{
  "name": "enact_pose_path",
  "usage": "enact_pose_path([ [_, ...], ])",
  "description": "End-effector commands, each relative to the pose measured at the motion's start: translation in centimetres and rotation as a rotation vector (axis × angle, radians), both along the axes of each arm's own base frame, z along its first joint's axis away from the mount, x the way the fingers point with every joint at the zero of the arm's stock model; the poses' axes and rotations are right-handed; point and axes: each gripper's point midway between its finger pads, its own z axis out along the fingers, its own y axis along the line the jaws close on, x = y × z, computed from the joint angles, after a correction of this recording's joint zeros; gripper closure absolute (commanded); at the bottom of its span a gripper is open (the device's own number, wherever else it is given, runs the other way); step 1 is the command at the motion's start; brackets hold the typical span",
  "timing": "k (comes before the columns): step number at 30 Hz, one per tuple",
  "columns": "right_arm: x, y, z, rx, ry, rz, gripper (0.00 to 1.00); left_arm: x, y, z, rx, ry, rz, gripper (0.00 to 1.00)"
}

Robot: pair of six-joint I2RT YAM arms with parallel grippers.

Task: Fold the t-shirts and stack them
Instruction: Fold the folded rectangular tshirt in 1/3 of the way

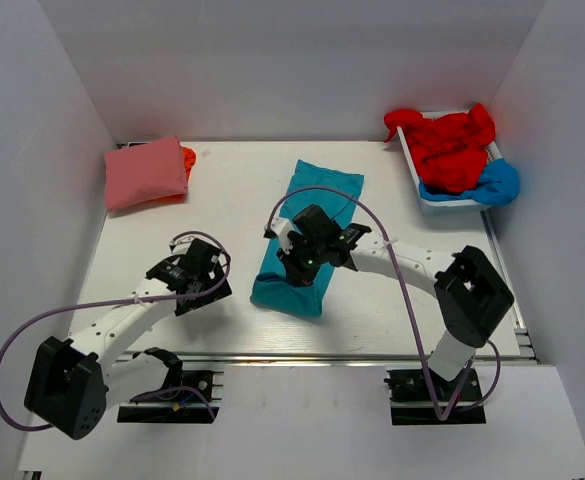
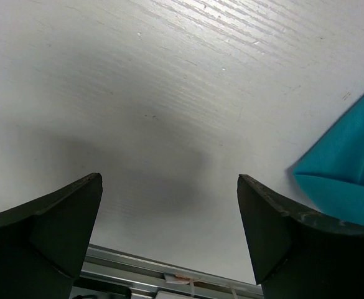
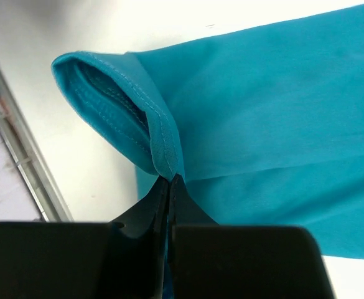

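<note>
**A:** You're standing right by the rig. How far is it getting with the shirts?

**B:** Not quite halfway, I'd say. A pink shirt (image 1: 145, 172) is lying folded at the far left corner of the desk (image 1: 232, 200). It's sitting on an orange shirt (image 1: 186, 158) that's only peeking out from under it. I'm reading that as the stack, two deep.

**A:** And the one it's working on?

**B:** That's the teal shirt (image 1: 324, 188), lying mid-desk as a long narrow strip running from the far side toward the near edge. Looks like the sides are folded in, but it's not folded short yet. The right fingers (image 3: 169, 193) are clenching a stitched hem of it, and the cloth is looping up into a little fold right at the tips. Can't tell if that's a sleeve or the bottom edge.

**A:** Left arm doing anything?

**B:** Not really. The left fingers (image 2: 51, 224) are gaping wide, gripping nothing, and hanging over bare desk just beside the strip's near corner.

**A:** So what's left?

**B:** Finishing the teal one and getting it onto the pile. Then there's the red shirt (image 1: 450, 145) and the bright blue shirt (image 1: 499, 183). They're sitting crumpled together in the white tray (image 1: 419, 185) at the far right corner, with the red mostly lying on top of the blue.
</note>
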Motion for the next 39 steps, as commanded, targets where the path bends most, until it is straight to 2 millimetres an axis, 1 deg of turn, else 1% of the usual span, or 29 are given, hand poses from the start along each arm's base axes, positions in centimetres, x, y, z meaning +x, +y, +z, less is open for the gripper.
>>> enact_pose_path([
  [1,2.0,0.4,1.2,0.038,-0.010,-0.006,1.00,1.7,-0.9,1.0,-0.022,-0.035,-0.008,0.00],
  [2,2.8,0.0,1.1,0.037,-0.003,-0.024,1.00,1.8,-1.1,0.8,-0.023,-0.029,-0.021,0.00],
  [3,3.4,0.0,1.5,0.044,-0.021,-0.017,1.00,1.9,-1.2,0.6,-0.016,-0.014,-0.021,0.00],
  [4,3.7,-0.2,1.1,0.031,-0.010,-0.023,1.00,2.3,-1.3,0.6,-0.013,-0.017,-0.029,0.00],
  [5,4.7,-0.7,1.1,0.035,-0.011,-0.044,1.00,2.3,-1.3,0.3,-0.007,-0.005,-0.029,0.00],
  [6,5.2,-0.5,1.5,0.039,-0.015,-0.045,1.00,2.4,-1.6,0.1,-0.009,0.010,-0.032,0.00],
  [7,5.9,-0.9,1.6,0.040,-0.019,-0.060,1.00,2.3,-1.5,-0.1,-0.001,0.019,-0.040,0.00],
  [8,6.7,-1.1,2.1,0.049,-0.028,-0.075,1.00,2.6,-1.6,0.3,-0.006,0.010,-0.040,0.00],
  [9,7.3,-1.4,2.4,0.057,-0.033,-0.085,1.00,2.8,-1.7,0.0,0.000,0.013,-0.050,0.00],
  [11,8.0,-1.4,2.8,0.066,-0.049,-0.085,1.00,2.9,-2.0,0.1,-0.014,0.006,-0.054,0.00],
  [12,8.8,-1.9,3.1,0.071,-0.055,-0.099,1.00,3.2,-2.1,0.2,-0.015,-0.004,-0.062,0.00],
  [16,10.3,-2.2,3.7,0.087,-0.068,-0.091,1.00,3.7,-2.3,0.8,-0.028,-0.040,-0.071,0.00],
  [18,11.0,-2.7,3.2,0.083,-0.046,-0.096,1.00,3.7,-2.3,0.8,-0.028,-0.041,-0.071,0.00],
  [19,11.5,-2.6,3.7,0.094,-0.059,-0.096,1.00,3.7,-2.3,0.8,-0.028,-0.041,-0.071,0.00],
  [21,12.3,-2.8,3.8,0.095,-0.063,-0.103,1.00,4.0,-2.5,1.2,-0.033,-0.050,-0.071,0.00],
  [22,13.0,-3.3,4.1,0.098,-0.064,-0.121,1.00,4.0,-2.5,1.2,-0.033,-0.050,-0.071,0.00],
  [23,13.3,-3.2,4.4,0.109,-0.070,-0.118,1.00,4.0,-2.5,0.9,-0.028,-0.041,-0.071,0.00],
  [25,14.0,-3.7,4.1,0.108,-0.064,-0.128,1.00,3.9,-2.4,0.7,-0.024,-0.031,-0.071,0.00],
  [26,14.5,-3.6,4.5,0.113,-0.079,-0.128,1.00,3.9,-2.4,0.7,-0.023,-0.031,-0.071,0.00],
  [27,14.7,-3.7,3.9,0.104,-0.071,-0.136,1.00,3.9,-2.4,0.7,-0.023,-0.031,-0.071,0.00],
  [28,15.0,-3.9,4.0,0.109,-0.070,-0.136,1.00,3.9,-2.4,0.4,-0.020,-0.023,-0.071,0.00],
  [29,15.6,-4.1,4.2,0.114,-0.079,-0.142,1.00,3.9,-2.4,0.4,-0.020,-0.023,-0.071,0.00],
  [30,16.1,-4.3,4.1,0.115,-0.081,-0.150,1.00,4.1,-2.5,0.3,-0.020,-0.024,-0.071,0.00],
  [31,16.1,-4.1,4.2,0.125,-0.077,-0.131,1.00,4.0,-2.6,0.3,-0.023,-0.020,-0.082,0.00],
  [32,16.5,-4.4,4.4,0.129,-0.088,-0.135,1.00,4.1,-2.7,0.1,-0.023,-0.018,-0.082,0.00],
  [33,16.9,-4.4,4.6,0.129,-0.097,-0.138,1.00,4.4,-2.8,0.4,-0.027,-0.027,-0.082,0.00],
  [36,18.1,-4.5,5.1,0.148,-0.108,-0.142,1.00,4.5,-2.9,0.2,-0.027,-0.027,-0.082,0.00],
  [38,18.7,-4.6,4.5,0.146,-0.101,-0.145,1.00,4.4,-3.0,0.0,-0.030,-0.013,-0.086,0.00],
  [39,19.2,-4.5,4.8,0.151,-0.111,-0.147,1.00,4.4,-3.0,-0.3,-0.026,-0.005,-0.086,0.00],
])
